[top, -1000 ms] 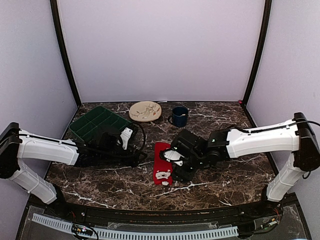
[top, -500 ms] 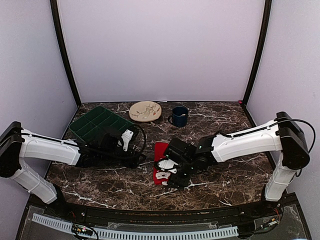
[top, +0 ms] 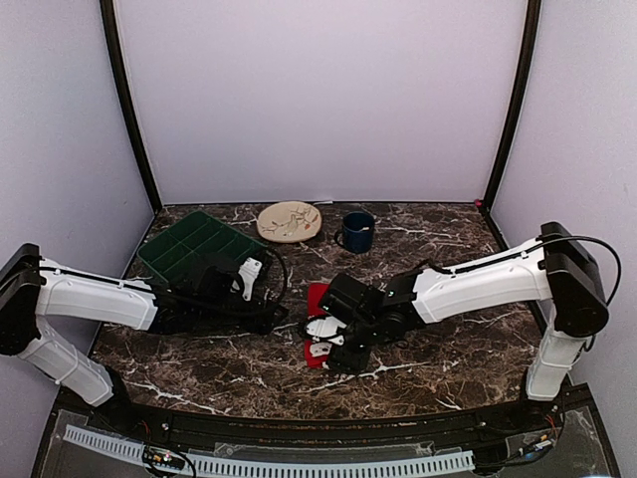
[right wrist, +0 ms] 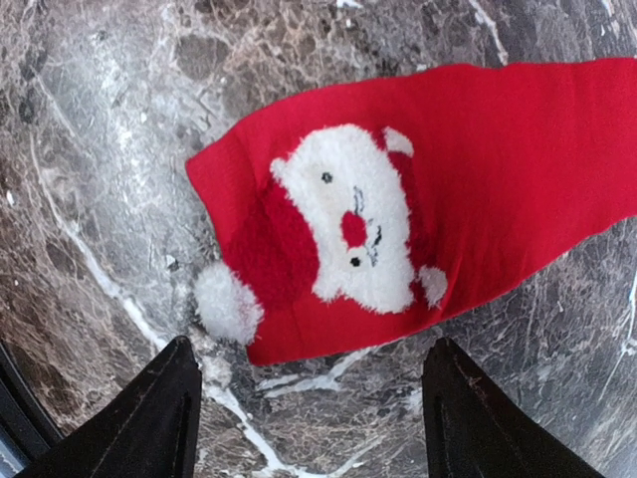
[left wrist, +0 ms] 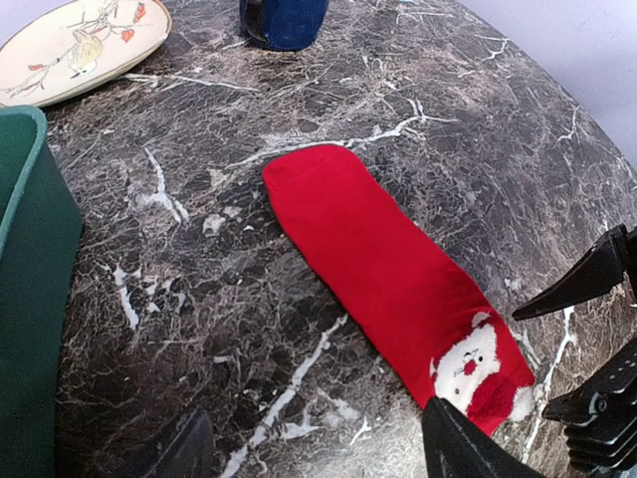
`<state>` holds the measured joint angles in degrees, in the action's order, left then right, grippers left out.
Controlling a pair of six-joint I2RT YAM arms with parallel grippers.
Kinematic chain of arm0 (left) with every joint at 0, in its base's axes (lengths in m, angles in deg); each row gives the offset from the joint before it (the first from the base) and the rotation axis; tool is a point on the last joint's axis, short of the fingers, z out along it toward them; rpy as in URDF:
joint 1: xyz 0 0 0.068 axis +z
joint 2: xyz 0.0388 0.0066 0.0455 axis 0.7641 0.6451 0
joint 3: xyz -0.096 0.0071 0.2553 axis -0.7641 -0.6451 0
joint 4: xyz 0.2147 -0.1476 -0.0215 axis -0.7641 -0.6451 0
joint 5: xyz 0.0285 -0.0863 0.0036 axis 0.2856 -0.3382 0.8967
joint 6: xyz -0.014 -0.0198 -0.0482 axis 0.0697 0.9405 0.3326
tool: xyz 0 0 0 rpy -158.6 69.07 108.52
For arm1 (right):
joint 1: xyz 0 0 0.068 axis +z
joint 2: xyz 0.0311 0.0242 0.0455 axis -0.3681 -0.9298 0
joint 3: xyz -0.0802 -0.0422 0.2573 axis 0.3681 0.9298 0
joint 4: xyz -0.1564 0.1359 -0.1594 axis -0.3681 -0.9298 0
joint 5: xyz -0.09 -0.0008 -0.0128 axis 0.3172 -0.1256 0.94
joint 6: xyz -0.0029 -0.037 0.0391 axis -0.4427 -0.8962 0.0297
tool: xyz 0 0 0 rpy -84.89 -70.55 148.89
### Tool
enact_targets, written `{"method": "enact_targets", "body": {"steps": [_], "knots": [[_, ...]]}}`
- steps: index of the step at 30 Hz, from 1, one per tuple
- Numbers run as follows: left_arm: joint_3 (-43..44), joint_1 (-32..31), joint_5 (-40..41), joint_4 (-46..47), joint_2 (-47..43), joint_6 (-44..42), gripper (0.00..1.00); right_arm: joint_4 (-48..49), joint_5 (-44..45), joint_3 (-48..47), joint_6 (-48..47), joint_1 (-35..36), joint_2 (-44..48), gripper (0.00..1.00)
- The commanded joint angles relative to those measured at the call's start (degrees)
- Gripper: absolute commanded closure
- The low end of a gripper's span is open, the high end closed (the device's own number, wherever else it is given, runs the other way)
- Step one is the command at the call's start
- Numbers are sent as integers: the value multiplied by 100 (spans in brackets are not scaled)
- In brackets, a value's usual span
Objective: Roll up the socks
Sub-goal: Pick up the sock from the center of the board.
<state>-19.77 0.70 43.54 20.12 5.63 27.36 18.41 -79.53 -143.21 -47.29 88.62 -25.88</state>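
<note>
Looking down from the top camera, you've got the socks (top: 318, 299) lying flat on the dark marble surface (top: 448, 349), roughly in the middle and running front to back, with the white Santa-face end nearest the arm bases. Honestly you can only make out one red shape, so I can't tell if both are stacked there. The left arm (top: 100, 297) stretches in low from its side. The left jaws are spread wide with nothing between them, near the socks and pointed at them. The right arm (top: 478, 284) comes in from the other side, and the right jaws are spread wide too, with the Santa end lying in the gap just ahead of the tips. Can't tell if they touch the fabric. At the back you've got a green compartment tray (top: 194, 244), a cream plate (top: 290, 220) and a dark blue mug (top: 357, 231).
</note>
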Motion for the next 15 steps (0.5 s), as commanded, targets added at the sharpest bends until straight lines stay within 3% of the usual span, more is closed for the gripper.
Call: {"method": "enact_targets", "body": {"steps": [1,15], "knots": [[-96,17,101,-53,-176,86,26,191,-68,-250,-155,54,-134,31],[-113,17,179,-80,-187,119,26,284,-168,-253,-264,54,-333,34]]}}
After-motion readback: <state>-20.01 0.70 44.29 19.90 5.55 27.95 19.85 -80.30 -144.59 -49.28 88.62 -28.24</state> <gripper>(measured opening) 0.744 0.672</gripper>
